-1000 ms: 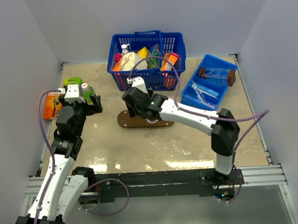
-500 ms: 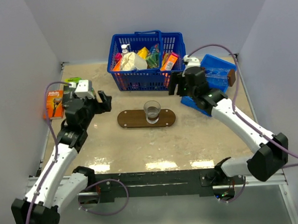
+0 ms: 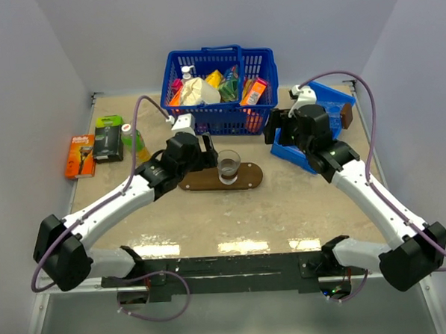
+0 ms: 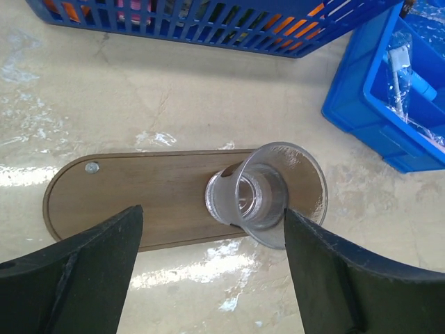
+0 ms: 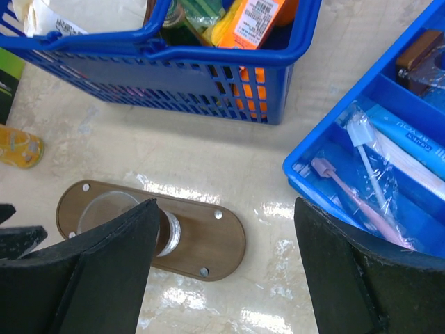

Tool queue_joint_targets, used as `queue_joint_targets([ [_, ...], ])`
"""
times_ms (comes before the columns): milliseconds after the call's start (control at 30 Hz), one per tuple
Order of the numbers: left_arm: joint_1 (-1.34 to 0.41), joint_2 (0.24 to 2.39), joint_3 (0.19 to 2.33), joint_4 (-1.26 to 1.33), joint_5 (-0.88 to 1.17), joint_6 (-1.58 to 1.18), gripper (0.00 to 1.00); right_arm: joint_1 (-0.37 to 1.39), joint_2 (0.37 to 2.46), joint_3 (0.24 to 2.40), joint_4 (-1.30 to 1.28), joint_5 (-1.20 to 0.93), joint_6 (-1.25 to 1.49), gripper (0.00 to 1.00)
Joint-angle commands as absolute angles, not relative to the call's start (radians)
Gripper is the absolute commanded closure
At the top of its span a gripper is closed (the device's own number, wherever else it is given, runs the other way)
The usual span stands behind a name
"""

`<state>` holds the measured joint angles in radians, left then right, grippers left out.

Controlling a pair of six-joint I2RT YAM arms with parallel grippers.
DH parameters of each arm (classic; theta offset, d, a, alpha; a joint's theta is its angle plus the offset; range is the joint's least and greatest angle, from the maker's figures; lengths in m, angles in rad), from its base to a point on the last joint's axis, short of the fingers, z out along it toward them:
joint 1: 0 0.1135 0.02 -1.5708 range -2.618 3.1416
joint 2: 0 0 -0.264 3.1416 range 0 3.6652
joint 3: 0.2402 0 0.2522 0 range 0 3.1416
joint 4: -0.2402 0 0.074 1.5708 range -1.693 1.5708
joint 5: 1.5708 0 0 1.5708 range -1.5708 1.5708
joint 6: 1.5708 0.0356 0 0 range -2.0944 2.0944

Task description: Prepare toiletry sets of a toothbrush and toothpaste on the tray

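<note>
The tray (image 3: 250, 179) is a dark brown oval board lying mid-table, with a clear glass cup (image 3: 228, 165) upright on it. My left gripper (image 3: 205, 148) hovers over the tray's left half. In the left wrist view it (image 4: 212, 278) is open, the tray (image 4: 139, 195) and cup (image 4: 268, 191) just beyond its fingertips. My right gripper (image 3: 275, 127) is open beside the blue bin (image 3: 286, 150). In the right wrist view a pink toothbrush (image 5: 354, 202), a white one (image 5: 365, 149) and a blue toothpaste tube (image 5: 410, 142) lie wrapped in that bin, right of this gripper (image 5: 226, 278).
A blue basket (image 3: 220, 118) full of groceries stands behind the tray. Near the left wall lie an orange razor pack (image 3: 80, 156), a green pack (image 3: 109, 138) and a small yellow-green item (image 3: 136, 142). A brown block (image 3: 346, 116) sits at the bin's far end.
My left arm swung from the far left in to the tray. My right arm left the tray, where the cup now shows, and moved back beside the blue bin.
</note>
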<state>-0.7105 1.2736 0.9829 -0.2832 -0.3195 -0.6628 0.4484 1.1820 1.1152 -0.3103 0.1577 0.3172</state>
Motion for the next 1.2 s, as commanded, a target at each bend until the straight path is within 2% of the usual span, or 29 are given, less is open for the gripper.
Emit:
queue_joint_targets([
  [0,-0.715,1.341,1.060,-0.316,-0.342,-0.744,0.17,0.443,1.132,1.086,-0.250,0.120,0.304,0.19],
  [267,-0.719,1.491,1.195,-0.431,-0.353,-0.724,0.27,0.443,1.085,1.046,-0.253,0.146,0.279,0.18],
  [300,-0.721,1.499,1.200,-0.431,-0.345,-0.718,0.31,0.445,1.080,1.045,-0.250,0.146,0.281,0.18],
  [667,-0.747,1.612,1.276,-0.497,-0.305,-0.680,0.41,0.443,1.063,1.031,-0.236,0.158,0.279,0.18],
  [700,-0.749,1.615,1.279,-0.500,-0.302,-0.681,0.47,0.443,1.066,1.029,-0.236,0.160,0.281,0.18],
  [933,-0.752,1.629,1.279,-0.508,-0.293,-0.667,0.56,0.443,1.072,1.026,-0.233,0.160,0.281,0.18],
  [967,-0.752,1.629,1.281,-0.509,-0.293,-0.663,0.62,0.445,1.075,1.026,-0.233,0.160,0.282,0.18],
  [1033,-0.753,1.634,1.282,-0.511,-0.285,-0.660,0.65,0.445,1.077,1.026,-0.236,0.164,0.281,0.18],
  [1067,-0.752,1.634,1.284,-0.511,-0.282,-0.657,0.72,0.443,1.077,1.026,-0.236,0.164,0.281,0.18],
  [1133,-0.752,1.635,1.284,-0.509,-0.275,-0.650,0.75,0.443,1.078,1.026,-0.238,0.169,0.282,0.18],
  [1167,-0.752,1.635,1.285,-0.506,-0.273,-0.644,0.82,0.443,1.078,1.026,-0.239,0.172,0.282,0.18],
])
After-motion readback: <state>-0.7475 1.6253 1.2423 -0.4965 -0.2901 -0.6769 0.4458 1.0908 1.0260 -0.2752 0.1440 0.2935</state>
